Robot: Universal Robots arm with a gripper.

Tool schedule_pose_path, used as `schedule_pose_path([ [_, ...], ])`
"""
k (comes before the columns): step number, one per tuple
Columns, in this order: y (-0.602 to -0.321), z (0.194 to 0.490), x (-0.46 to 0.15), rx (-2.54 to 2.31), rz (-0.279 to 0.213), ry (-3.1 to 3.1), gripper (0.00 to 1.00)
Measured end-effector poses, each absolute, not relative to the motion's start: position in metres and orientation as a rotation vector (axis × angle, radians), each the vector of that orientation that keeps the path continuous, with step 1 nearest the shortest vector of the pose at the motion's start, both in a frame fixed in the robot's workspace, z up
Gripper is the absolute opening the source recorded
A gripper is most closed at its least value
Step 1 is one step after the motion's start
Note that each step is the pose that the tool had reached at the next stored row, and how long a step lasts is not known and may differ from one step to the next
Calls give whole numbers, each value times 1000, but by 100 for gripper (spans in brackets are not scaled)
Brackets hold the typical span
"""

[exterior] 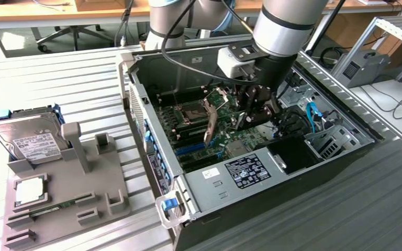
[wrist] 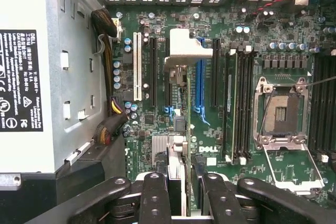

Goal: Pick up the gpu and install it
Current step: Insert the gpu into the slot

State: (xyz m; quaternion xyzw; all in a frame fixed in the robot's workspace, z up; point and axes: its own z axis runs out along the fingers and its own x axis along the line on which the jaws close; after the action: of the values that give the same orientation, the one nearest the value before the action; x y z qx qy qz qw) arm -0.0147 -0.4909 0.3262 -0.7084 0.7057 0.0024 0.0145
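Observation:
The gpu (exterior: 213, 121) hangs edge-on inside the open computer case (exterior: 132, 99), a thin green card with a silver end bracket (wrist: 184, 48). My gripper (exterior: 248, 116) is shut on it from above. In the wrist view the card's edge (wrist: 182, 129) runs down between my two black fingers (wrist: 155, 198), with the gripper (wrist: 184, 184) closed around it. The card stands over the motherboard's expansion slots, between a black slot (wrist: 167, 77) and the blue slot (wrist: 200, 85). I cannot tell whether its lower edge touches a slot.
The grey power supply (exterior: 246, 170) lies close beside the slots. The open processor socket (wrist: 281, 111) and memory slots (wrist: 239, 103) sit on the other side. At the exterior view's left, a grey fixture (exterior: 82, 198) holds a hard drive (exterior: 30, 137), a processor (exterior: 30, 191) and a memory strip (exterior: 56, 207).

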Motion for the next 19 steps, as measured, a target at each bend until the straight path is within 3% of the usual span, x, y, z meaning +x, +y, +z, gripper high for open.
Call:
schedule_pose_path([
  [19,-505,322,-15,-2205,7,2197,29],
])
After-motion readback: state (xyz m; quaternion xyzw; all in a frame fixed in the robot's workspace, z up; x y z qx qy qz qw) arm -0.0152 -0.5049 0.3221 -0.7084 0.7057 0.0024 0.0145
